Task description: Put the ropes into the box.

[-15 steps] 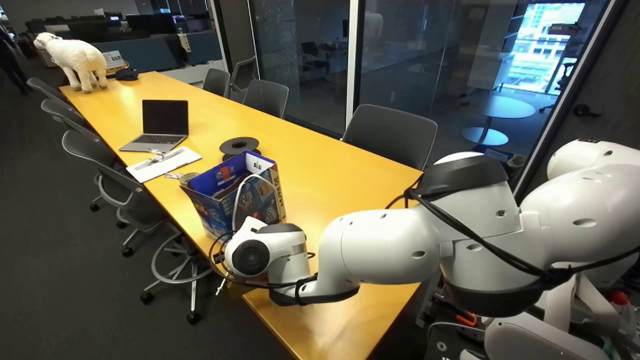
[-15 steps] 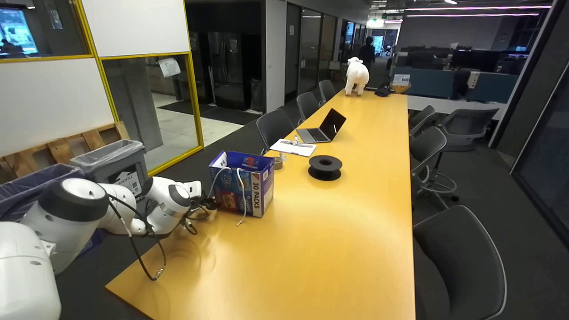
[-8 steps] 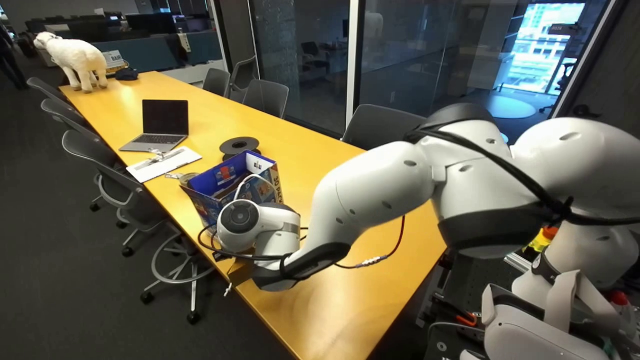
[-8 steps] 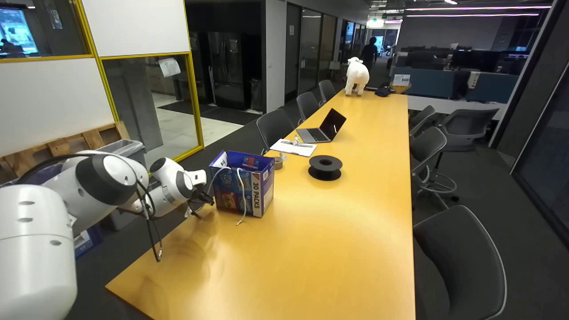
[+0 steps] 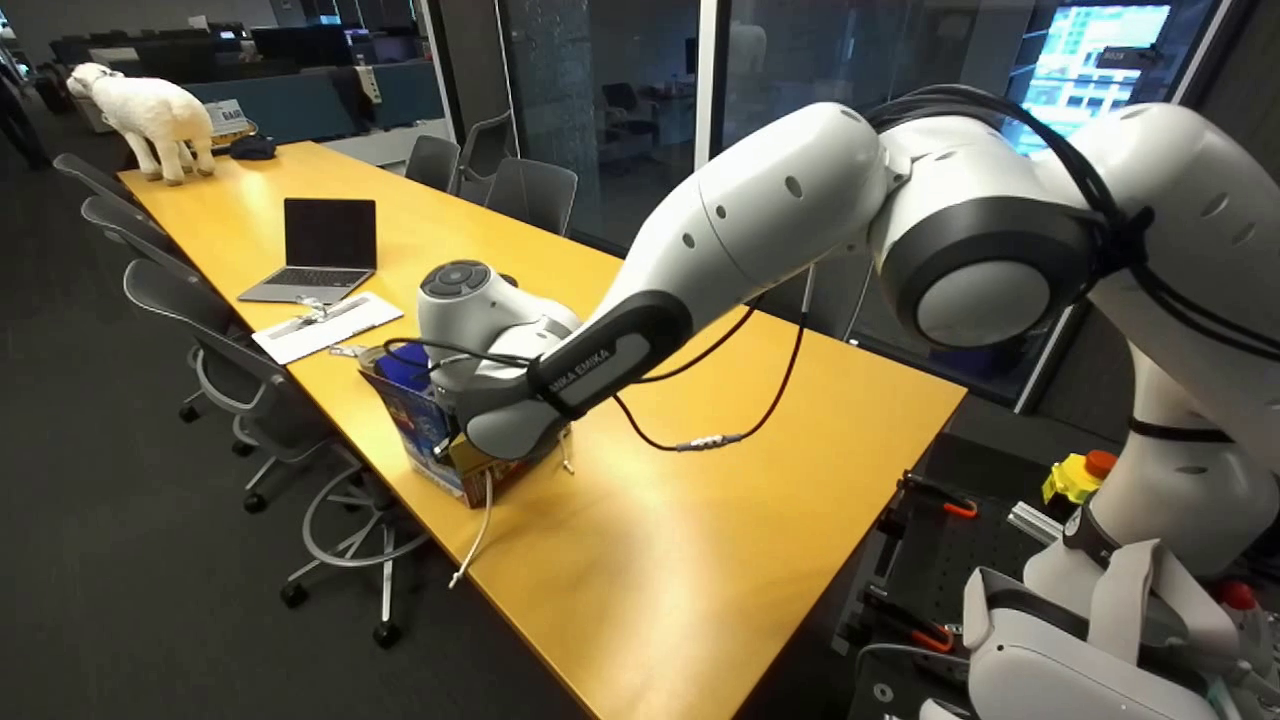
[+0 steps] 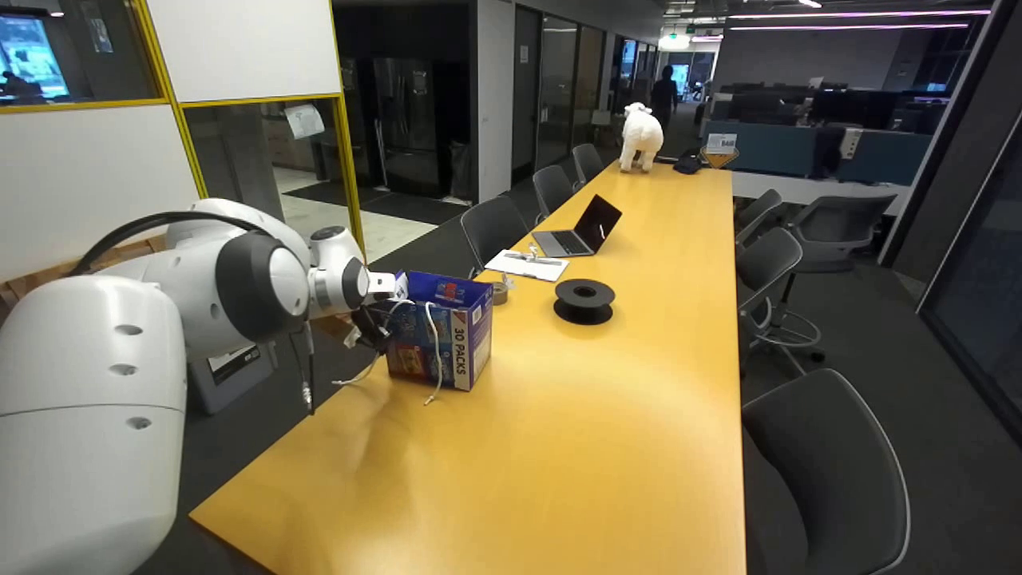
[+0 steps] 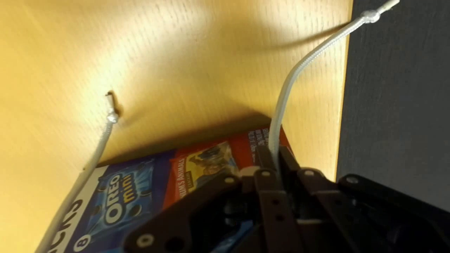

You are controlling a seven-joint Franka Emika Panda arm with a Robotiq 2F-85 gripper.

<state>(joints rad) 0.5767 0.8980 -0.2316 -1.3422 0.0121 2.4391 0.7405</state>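
In my wrist view one rope [image 7: 291, 78] vanishes between the jaws, and I can't tell whether its tip is clipped at two o'clock. The other rope [image 7: 90, 169] is cut off towards eight, and the box [image 7: 130, 196] towards seven; fine print [image 7: 258, 140] on it is too small for me to read. In an exterior view the arm [image 5: 760, 210] covers the jaws and much of the box, then runs off at three o'clock. In an exterior view the near walls [image 6: 415, 355] hide the box's floor from me, and part of the tape roll [image 6: 501, 294]. The person [image 6: 664, 89] towards one o'clock is a dark, featureless shape.
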